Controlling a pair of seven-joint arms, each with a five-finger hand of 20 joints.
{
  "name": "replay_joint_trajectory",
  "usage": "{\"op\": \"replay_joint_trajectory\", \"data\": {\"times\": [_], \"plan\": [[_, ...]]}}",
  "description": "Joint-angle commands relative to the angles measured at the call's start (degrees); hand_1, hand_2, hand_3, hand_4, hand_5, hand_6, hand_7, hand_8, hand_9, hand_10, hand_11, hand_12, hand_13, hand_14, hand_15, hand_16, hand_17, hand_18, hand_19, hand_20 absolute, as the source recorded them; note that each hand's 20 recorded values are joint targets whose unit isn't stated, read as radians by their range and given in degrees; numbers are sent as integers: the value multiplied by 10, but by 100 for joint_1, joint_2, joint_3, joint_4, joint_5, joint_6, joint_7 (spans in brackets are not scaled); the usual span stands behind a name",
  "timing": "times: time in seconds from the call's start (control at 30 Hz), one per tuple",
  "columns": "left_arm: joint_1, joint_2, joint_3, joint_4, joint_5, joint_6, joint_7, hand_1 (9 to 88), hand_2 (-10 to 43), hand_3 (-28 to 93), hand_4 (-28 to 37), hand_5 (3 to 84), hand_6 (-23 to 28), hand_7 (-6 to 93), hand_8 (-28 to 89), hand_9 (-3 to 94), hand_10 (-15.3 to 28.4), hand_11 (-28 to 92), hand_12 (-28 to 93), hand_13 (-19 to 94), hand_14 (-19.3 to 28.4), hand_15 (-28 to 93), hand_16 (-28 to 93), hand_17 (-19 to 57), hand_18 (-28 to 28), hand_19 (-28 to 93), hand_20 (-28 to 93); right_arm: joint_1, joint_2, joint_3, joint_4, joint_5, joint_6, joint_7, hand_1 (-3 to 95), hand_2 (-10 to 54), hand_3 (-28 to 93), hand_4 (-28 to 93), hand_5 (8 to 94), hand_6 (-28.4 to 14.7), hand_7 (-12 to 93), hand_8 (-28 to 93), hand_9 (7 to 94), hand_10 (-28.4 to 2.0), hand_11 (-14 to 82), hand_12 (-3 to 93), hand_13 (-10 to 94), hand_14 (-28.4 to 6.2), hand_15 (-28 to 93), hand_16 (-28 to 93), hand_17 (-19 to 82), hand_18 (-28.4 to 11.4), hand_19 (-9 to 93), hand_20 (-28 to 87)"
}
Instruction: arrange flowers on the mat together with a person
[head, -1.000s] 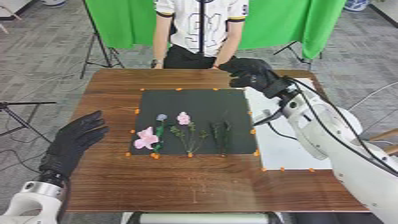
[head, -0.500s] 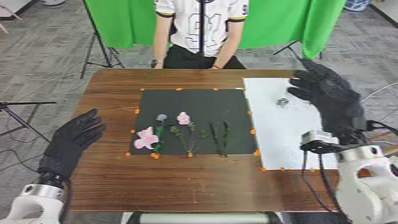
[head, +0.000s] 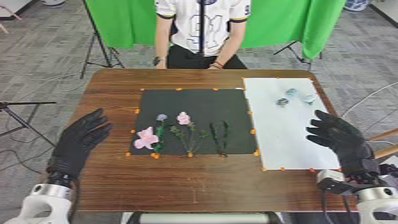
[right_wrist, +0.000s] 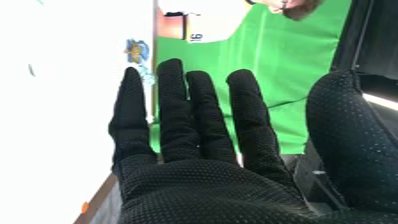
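Note:
On the dark mat (head: 195, 97) lie a pink flower (head: 146, 138) at the lower left, a small bluish flower (head: 162, 117) on a green stem, a pink blossom (head: 184, 118) above leafy stems (head: 190, 140), and bare green stems (head: 220, 136) to the right. Small blue-green flowers (head: 282, 101) rest on the white sheet. My right hand (head: 339, 136) is over the sheet's right edge, open and holding nothing; in the right wrist view the hand (right_wrist: 213, 185) has straight fingers, with a blue flower (right_wrist: 137, 51) beyond them. My left hand (head: 80, 140) is open left of the mat.
The white sheet (head: 293, 145) lies right of the mat on the brown table (head: 178, 190). Orange markers line the edges of mat and sheet. A person sits at the far edge with hands low, apart from the flowers.
My right hand has drawn back from the sheet's far end toward the near right, uncovering the blue-green flowers there. The flowers on the mat look unchanged, and my left hand has barely shifted.

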Motion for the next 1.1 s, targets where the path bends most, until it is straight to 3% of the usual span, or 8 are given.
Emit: {"op": "replay_joint_trajectory", "data": {"times": [0.03, 0.1, 0.17, 0.5, 0.67, 0.8, 1.0, 1.1], "plan": [[-71, -33, 348, 26, -1016, 21, 587, 258, -8, 722, -262, 357, 44, 178, -85, 313, 116, 233, 174, 275, 145, 332, -5, -57, 218, 497, 66, 152, 64, -245, -8, 61, 189, 127, 143, 82, 922, -193, 362, -32, 204, -102, 369, -144, 130, 257, 320, -119, 268, 278, 90, -207, 479, 297], [-284, 9, 437, 106, -530, 153, 468, 259, -8, 722, -263, 349, 42, 176, -85, 313, 116, 233, 174, 282, 147, 336, -4, -55, 222, 500, 67, 100, 113, -203, -30, 132, 259, 135, 142, 83, 923, -192, 364, -33, 204, -102, 369, -144, 130, 257, 319, -119, 269, 278, 90, -207, 479, 296], [-374, 46, 387, 104, -343, 48, 347, 260, -9, 722, -264, 348, 40, 178, -85, 314, 116, 234, 175, 283, 147, 339, -4, -53, 221, 500, 66, 171, 124, -241, 8, 221, 266, 112, 141, 84, 924, -191, 368, -34, 209, -101, 369, -143, 131, 257, 319, -118, 269, 277, 90, -206, 478, 295], [-329, 14, 359, 136, -394, -53, 220, 261, -9, 721, -264, 348, 40, 182, -86, 317, 116, 236, 174, 283, 149, 344, -8, -53, 214, 497, 67, 277, 76, -367, 90, 235, 229, 134, 148, 98, 928, -192, 373, -34, 218, -106, 369, -143, 132, 254, 318, -117, 271, 273, 89, -206, 476, 289], [-160, -15, 307, 99, -449, 64, 185, 261, -8, 721, -263, 345, 40, 182, -87, 317, 117, 237, 174, 283, 149, 344, -10, -53, 214, 496, 68, 401, 10, -470, 163, 114, 63, 179, 147, 97, 930, -189, 377, -35, 224, -105, 372, -143, 134, 254, 321, -118, 277, 272, 89, -206, 475, 287], [-330, 9, 310, 148, -246, -65, 74, 261, -8, 721, -262, 345, 40, 181, -87, 318, 117, 236, 174, 283, 150, 345, -10, -53, 214, 496, 68, 351, 58, -379, 88, -7, 128, 150, 148, 95, 932, -189, 376, -34, 237, -106, 371, -141, 134, 253, 321, -117, 278, 270, 89, -205, 474, 286], [-7, -13, 140, 38, -488, 98, 155, 261, -8, 720, -264, 346, 40, 181, -86, 318, 116, 237, 174, 282, 150, 346, -10, -54, 214, 497, 70, 402, 31, -447, 144, 2, 45, 133, 149, 94, 931, -191, 378, -34, 242, -110, 373, -143, 136, 253, 322, -118, 280, 268, 90, -206, 474, 285], [-186, -85, 222, 117, -369, -75, 46, 260, -8, 722, -264, 349, 41, 182, -86, 320, 117, 237, 174, 282, 151, 346, -11, -54, 213, 496, 70, 372, 66, -446, 117, 53, 149, 85, 149, 94, 931, -191, 378, -34, 243, -112, 374, -142, 136, 252, 323, -118, 281, 268, 90, -205, 475, 284]]}}
